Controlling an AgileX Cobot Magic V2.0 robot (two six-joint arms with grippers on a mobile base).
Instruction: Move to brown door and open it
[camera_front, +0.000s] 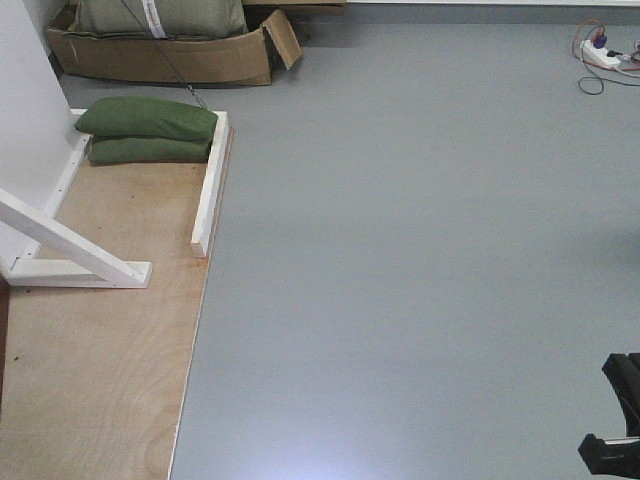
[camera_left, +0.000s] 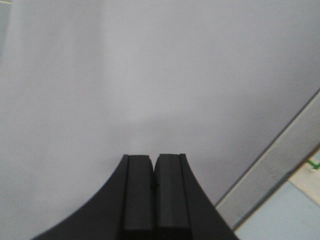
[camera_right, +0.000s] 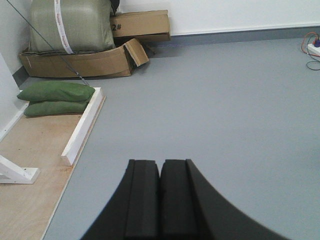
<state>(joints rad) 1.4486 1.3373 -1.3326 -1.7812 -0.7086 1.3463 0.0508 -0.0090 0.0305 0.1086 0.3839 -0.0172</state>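
Left wrist-mounted view first: the left gripper (camera_left: 153, 159) has its two black pads (camera_left: 140, 195) pressed flat together with nothing between them, and beyond them is only a pale blank surface with a grey strip (camera_left: 270, 170) cutting across the lower right corner. The right gripper (camera_right: 160, 164) is likewise closed pad to pad (camera_right: 142, 200) and empty, pointing out over the open grey floor (camera_right: 225, 100).

Further out on that floor, off to the robot's left, a plywood platform (camera_front: 100, 380) carries a white brace frame (camera_front: 75, 245), with two green sandbags (camera_front: 145, 120) stacked at its far end and a cardboard box (camera_front: 160, 60) behind them.

The brown door itself is barely in sight. A thin dark reddish strip (camera_front: 2, 330) at the very left edge of the front-facing view, just past the foot of the frame, may be its lower edge, though I cannot be sure. No handle, lock plate or panel shows anywhere.

So I judge the door stands left of both grippers, upright on the platform, and the left arm is the nearer one. The base has to turn and roll leftward before any reach makes sense. The approach is not yet done.
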